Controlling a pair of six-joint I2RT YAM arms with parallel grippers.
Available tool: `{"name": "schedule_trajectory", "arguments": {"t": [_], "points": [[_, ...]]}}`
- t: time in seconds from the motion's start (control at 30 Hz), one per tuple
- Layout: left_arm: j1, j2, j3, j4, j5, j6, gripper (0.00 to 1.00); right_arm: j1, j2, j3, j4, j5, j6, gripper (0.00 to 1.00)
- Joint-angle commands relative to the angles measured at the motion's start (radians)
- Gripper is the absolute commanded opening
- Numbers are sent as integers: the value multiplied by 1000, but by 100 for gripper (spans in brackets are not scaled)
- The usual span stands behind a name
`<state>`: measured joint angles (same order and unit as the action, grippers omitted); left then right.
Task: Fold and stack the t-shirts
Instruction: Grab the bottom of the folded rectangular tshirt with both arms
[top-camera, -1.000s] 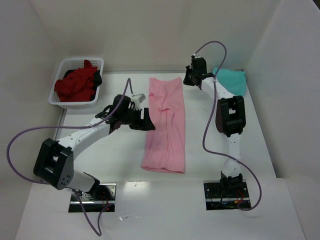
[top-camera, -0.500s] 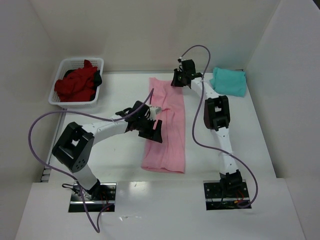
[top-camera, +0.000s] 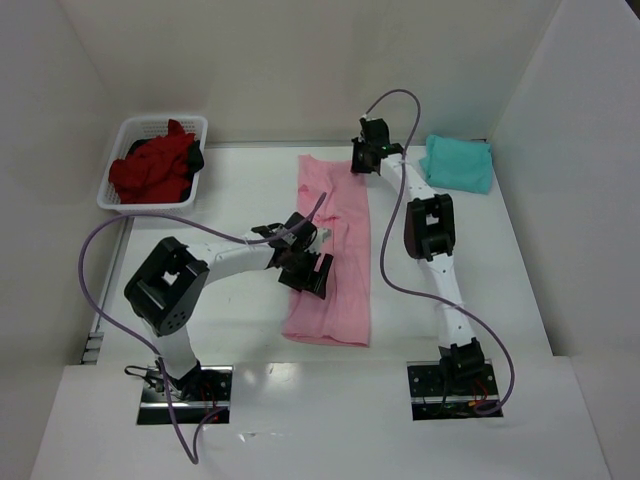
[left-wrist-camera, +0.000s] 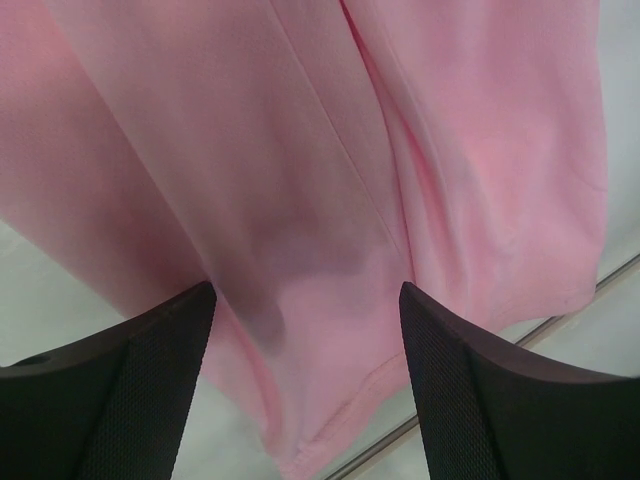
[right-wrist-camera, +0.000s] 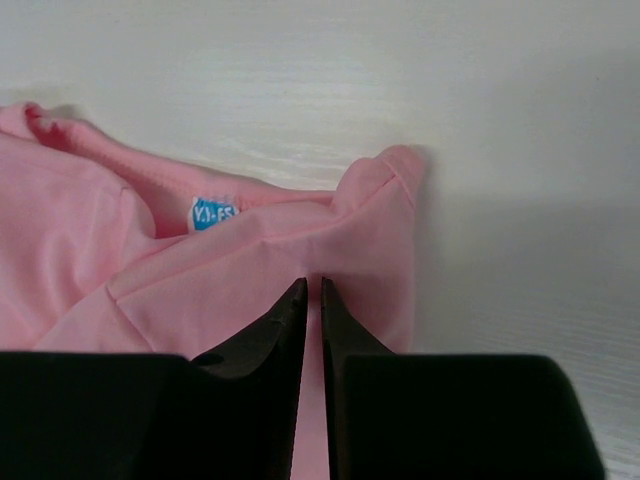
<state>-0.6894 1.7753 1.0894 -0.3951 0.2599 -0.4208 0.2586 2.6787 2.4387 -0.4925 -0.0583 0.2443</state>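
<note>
Left gripper (left-wrist-camera: 305, 297) jaws spread wide over light pink t-shirt (top-camera: 342, 300) on bench (top-camera: 240, 190), right gripper (right-wrist-camera: 312, 287) shut just over shirt's corner beside the collar

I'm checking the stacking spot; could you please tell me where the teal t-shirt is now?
In the top view, the teal t-shirt lies in the far right corner of the table, just right of the right arm, apart from the pink t-shirt.

One pink t-shirt (top-camera: 340, 300); one teal t-shirt (top-camera: 458, 163); one basket (top-camera: 148, 206) of red shirts (top-camera: 150, 172).
</note>
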Motion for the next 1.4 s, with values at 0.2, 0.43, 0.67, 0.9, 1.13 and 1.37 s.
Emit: {"name": "schedule_trajectory", "arguments": {"t": [0.2,0.43,0.67,0.9,1.13,1.37], "points": [[-35,15,-11,-74,-65,-84,82,-10,90,201,-44,43,-7,16],[-58,-121,-20,-96,-135,-145,88,-10,3,240,-78,-53,22,31],[-58,-326,29,-139,-182,-217,99,-10,-435,-131,-60,-84,53,92],[-49,-559,-159,-135,-182,-416,100,-10,-1025,-928,13,-63,140,100],[-48,-694,-283,-159,-232,-561,100,82,-1422,-1433,-72,-63,356,100],[-48,-586,-274,-149,-205,-563,100,312,-1668,-1704,-164,-49,673,100]]}}
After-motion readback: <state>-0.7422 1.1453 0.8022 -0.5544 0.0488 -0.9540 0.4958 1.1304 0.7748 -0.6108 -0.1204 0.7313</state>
